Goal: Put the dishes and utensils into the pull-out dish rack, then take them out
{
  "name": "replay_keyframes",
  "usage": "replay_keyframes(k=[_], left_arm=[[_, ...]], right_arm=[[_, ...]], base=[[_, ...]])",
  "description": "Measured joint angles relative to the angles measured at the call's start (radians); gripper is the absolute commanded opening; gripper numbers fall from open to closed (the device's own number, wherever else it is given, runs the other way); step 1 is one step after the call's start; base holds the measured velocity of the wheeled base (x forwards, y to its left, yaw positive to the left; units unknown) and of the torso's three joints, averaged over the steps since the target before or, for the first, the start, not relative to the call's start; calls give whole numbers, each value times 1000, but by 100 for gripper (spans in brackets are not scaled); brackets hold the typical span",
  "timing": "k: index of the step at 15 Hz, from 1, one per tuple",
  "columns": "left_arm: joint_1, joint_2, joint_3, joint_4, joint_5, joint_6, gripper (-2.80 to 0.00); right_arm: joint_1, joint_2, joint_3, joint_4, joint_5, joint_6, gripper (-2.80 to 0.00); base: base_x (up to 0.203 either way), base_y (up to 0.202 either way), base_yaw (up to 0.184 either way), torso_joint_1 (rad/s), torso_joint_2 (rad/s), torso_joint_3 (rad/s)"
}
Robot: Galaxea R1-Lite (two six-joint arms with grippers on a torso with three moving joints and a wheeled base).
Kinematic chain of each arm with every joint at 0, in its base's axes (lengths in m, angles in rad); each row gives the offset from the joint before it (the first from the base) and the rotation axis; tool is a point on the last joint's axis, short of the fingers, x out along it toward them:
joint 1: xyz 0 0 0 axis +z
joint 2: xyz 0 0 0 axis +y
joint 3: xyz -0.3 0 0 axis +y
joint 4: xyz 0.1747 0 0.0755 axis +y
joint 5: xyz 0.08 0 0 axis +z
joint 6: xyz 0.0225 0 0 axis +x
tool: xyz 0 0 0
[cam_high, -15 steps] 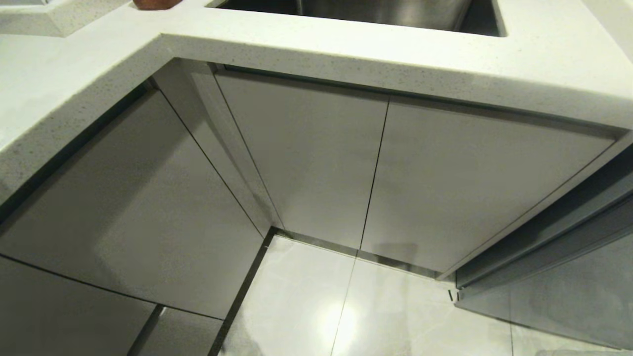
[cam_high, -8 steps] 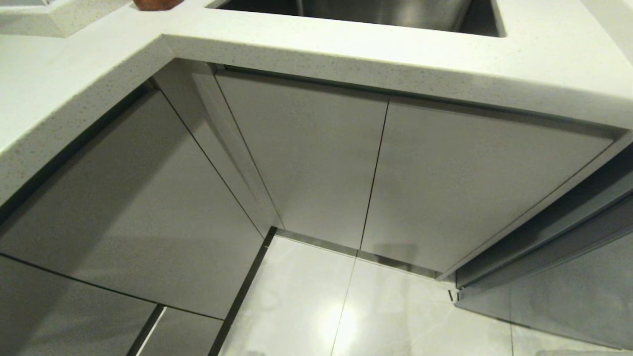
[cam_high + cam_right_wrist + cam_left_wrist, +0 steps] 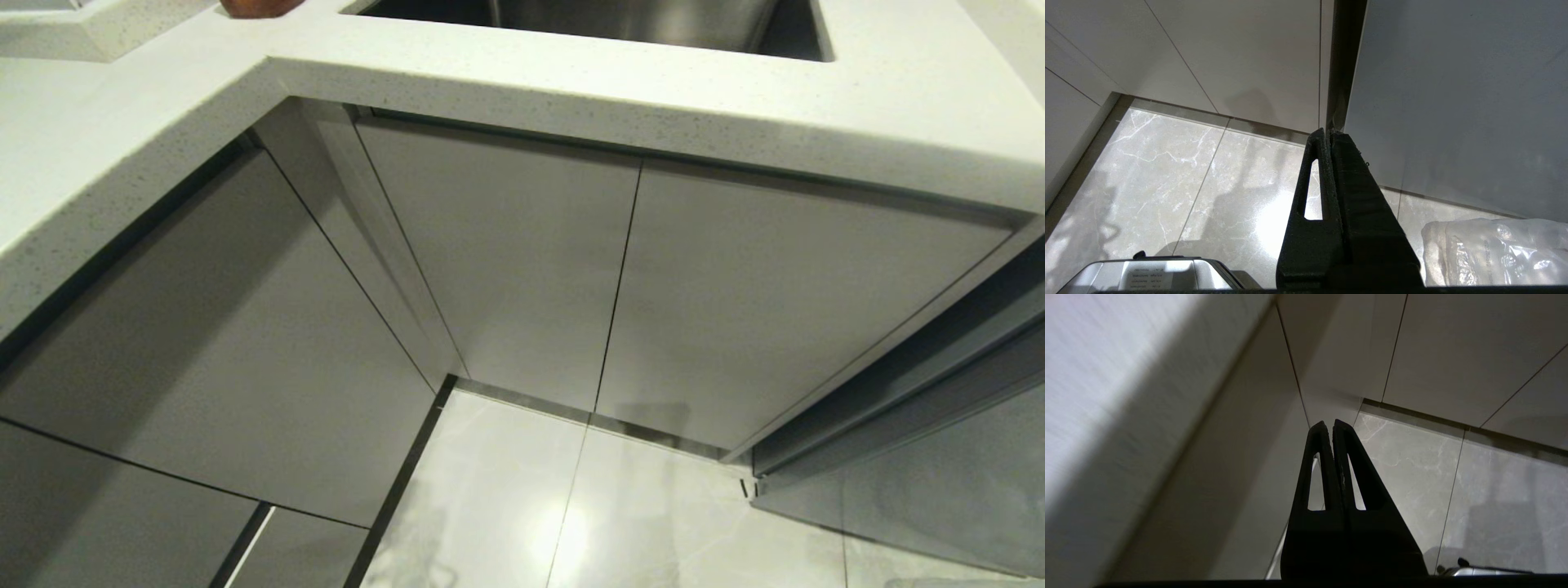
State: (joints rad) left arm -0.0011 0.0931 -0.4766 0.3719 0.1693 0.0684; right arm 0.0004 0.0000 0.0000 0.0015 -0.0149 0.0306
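Head view takes in the white speckled surface [image 3: 571,73] wrapping an inside corner, running along the left edge and across the top of the frame. Set into it at the far edge is the steel sink [image 3: 620,20], and a reddish-brown object [image 3: 257,6] sits at the surface's far left corner, mostly cut off. Below the surface's front edge hang flat pale grey cabinet fronts [image 3: 506,261], all closed, split by thin vertical seams. At the right, a darker grey panel [image 3: 939,457] stands angled outward. Glossy marble-look floor tiles [image 3: 571,506] fill the bottom of the frame, with a bright light reflection. No dish rack, dishes or utensils can be seen in any view, so I cannot tell where they are.

Neither arm shows in the head view. In the left wrist view, the left gripper [image 3: 1329,424] points down toward the floor near the cabinet corner, its black fingers pressed together and holding nothing. In the right wrist view, the right gripper [image 3: 1327,132] also hangs low over the floor, fingers closed tight and empty, beside a crumpled clear plastic bag [image 3: 1494,253].
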Motion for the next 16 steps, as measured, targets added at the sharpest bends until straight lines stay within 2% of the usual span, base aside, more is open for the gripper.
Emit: replay_keyframes(k=[3,5,7,10,14,16], left_arm=[[5,-63,243,-179,-53,-31,-280],[6,-82,385,-320,-96,-22,-280],[7,-91,451,-417,-142,-1,-280],[7,-94,473,-368,-180,44,-280],[6,-95,477,-368,-173,-54,-280],[7,-96,477,-370,-172,-59,-280]], right_arm=[[0,0,0,0,0,0,-280],[0,0,0,0,0,0,-280],[0,0,0,0,0,0,-280],[0,0,0,0,0,0,-280],[0,0,0,0,0,0,-280],[0,0,0,0,0,0,-280]], base=[[0,0,0,0,0,0],[0,0,0,0,0,0],[0,0,0,0,0,0],[0,0,0,0,0,0],[0,0,0,0,0,0],[0,0,0,0,0,0]])
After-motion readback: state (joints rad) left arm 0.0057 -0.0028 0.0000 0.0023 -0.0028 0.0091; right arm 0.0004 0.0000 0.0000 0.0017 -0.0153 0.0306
